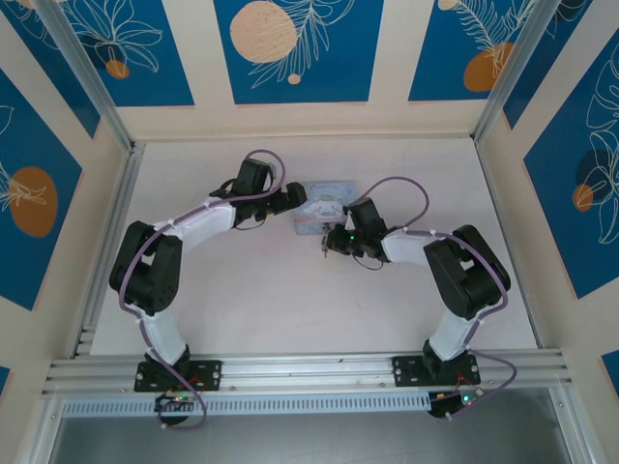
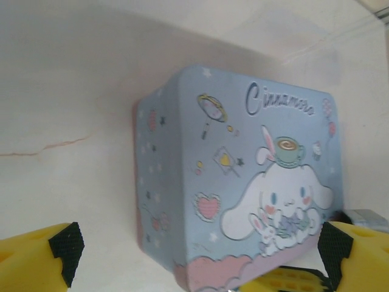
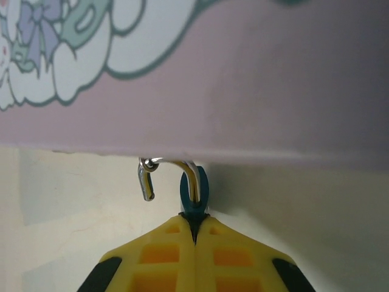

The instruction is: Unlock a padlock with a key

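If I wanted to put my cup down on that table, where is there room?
The widest bare stretch of table lies near the front, between the left arm, the right arm and the rail. More bare room runs along the far wall behind the tin. It is crowded mid-table, where the left gripper and right gripper meet at the tin.

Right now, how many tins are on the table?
1: the pale blue tin at the far middle of the table. A tin that size could hardly be hidden.
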